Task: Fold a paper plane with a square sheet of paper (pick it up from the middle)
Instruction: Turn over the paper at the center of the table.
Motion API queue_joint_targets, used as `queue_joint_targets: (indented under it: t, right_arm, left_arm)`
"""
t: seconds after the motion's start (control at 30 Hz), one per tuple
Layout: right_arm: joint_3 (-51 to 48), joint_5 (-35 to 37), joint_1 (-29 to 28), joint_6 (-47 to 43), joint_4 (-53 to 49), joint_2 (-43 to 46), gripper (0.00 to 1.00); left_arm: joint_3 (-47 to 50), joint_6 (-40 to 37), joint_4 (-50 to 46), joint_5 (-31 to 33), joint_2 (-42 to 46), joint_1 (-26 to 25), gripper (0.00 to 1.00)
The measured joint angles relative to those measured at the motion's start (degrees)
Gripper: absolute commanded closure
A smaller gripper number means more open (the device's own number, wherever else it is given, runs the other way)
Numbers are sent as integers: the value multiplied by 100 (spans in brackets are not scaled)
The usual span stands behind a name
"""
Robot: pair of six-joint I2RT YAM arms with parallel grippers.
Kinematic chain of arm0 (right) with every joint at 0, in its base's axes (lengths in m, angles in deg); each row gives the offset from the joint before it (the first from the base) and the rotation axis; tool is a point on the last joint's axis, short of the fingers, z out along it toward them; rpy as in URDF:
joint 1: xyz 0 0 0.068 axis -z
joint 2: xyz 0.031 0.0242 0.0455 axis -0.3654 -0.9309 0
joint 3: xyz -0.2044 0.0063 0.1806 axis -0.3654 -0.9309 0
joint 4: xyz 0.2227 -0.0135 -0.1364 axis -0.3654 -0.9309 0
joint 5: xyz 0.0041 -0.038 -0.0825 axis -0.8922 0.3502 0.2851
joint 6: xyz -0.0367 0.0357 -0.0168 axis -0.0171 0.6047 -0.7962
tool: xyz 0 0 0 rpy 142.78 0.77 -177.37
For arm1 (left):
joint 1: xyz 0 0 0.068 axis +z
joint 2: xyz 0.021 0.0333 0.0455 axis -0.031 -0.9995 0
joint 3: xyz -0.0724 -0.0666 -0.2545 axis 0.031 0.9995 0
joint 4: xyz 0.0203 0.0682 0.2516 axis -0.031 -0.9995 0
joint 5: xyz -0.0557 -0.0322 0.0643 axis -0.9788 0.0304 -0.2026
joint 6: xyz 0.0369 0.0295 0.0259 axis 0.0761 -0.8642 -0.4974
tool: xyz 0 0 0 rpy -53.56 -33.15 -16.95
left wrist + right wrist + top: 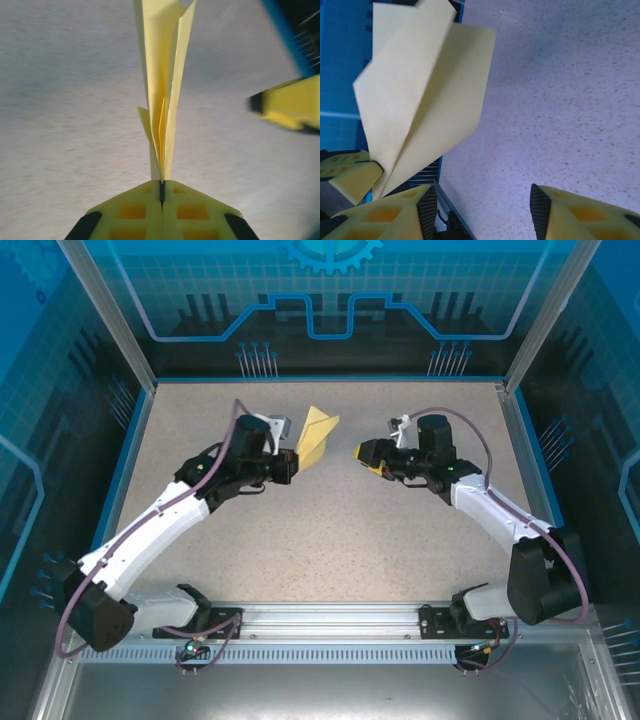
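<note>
Currently catalogued, largest first: the table (330, 540), on whose near edge both arms are bolted; the left arm (160, 520), stretched from the near left corner toward the far half; the right arm (490, 505), stretched likewise from the near right corner; the paper plane (318, 435), a pale-yellow folded dart, found over the middle of the far half and, as far as can be judged, carried clear of the surface, its long axis run from the pinched narrow end toward the far edge; the left gripper (161, 187), jaws pressed together on that narrow end; the right gripper (482, 205), jaws parted with nothing between, set near the plane on the side of the right edge, apart from it, tips turned toward its broad flank. Relation judged decisive: the plane is presented side-on to the free right gripper and is nearer to the left, by which it is held, so any further crease would have to be approached across that gap.
</note>
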Motion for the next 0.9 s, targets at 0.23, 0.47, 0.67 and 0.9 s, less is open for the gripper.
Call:
queue_joint_targets:
  t: [0.23, 0.47, 0.67, 0.9]
  right_arm:
    - [-20, 192, 238, -446, -549, 66, 40]
    - [-22, 258, 660, -769, -931, 240, 39]
    - [-22, 271, 791, -942, -1156, 278, 43]
    - [-55, 264, 793, -957, -1222, 258, 47]
  left_arm:
    - [-452, -1469, -957, 2927, -1016, -903, 100]
    - [-236, -2706, -476, 4129, -1759, -1934, 100]
    - [52, -3484, 254, 4352, -2852, -2830, 100]
    - [120, -3884, 866, 4444, -3720, -3344, 94]
